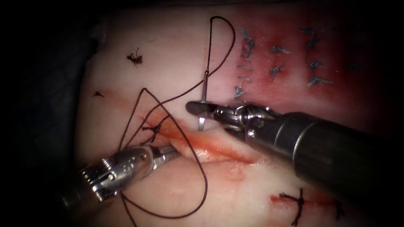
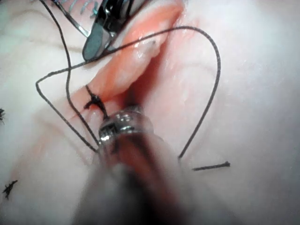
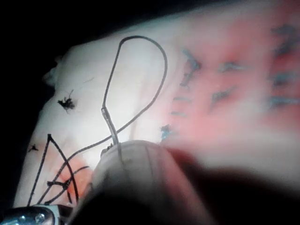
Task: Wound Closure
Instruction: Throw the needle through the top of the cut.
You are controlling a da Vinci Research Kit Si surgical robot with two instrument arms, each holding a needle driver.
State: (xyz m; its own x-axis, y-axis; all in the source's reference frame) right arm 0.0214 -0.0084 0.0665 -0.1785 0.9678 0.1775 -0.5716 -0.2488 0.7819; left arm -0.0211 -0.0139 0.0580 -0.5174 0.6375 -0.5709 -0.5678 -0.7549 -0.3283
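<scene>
my right tool [image 1: 201, 108] grips the thin curved steel needle [image 1: 204, 98] mid-curve, its front end in glossy tissue [image 1: 176, 54] — left tool [image 1: 168, 152], closed at the cut [image 1: 210, 145], seven o'clock; dark twisted thread [image 1: 202, 185] loops.

The right tool [image 1: 202, 110] reaches in from the right with its wrist bent level and its jaws clamped shut, while the left tool [image 1: 168, 152] — angled up from lower left — points its closed jaws rightward.

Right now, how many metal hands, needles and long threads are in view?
Hands: 2, left hand and right hand.
Needles: 1, the needle, partly in the tissue, gripped mid-curve by the right hand; the left hand's hold is unclear.
Threads: 1, the thread trailing from the needle.
Total: 4.
</scene>
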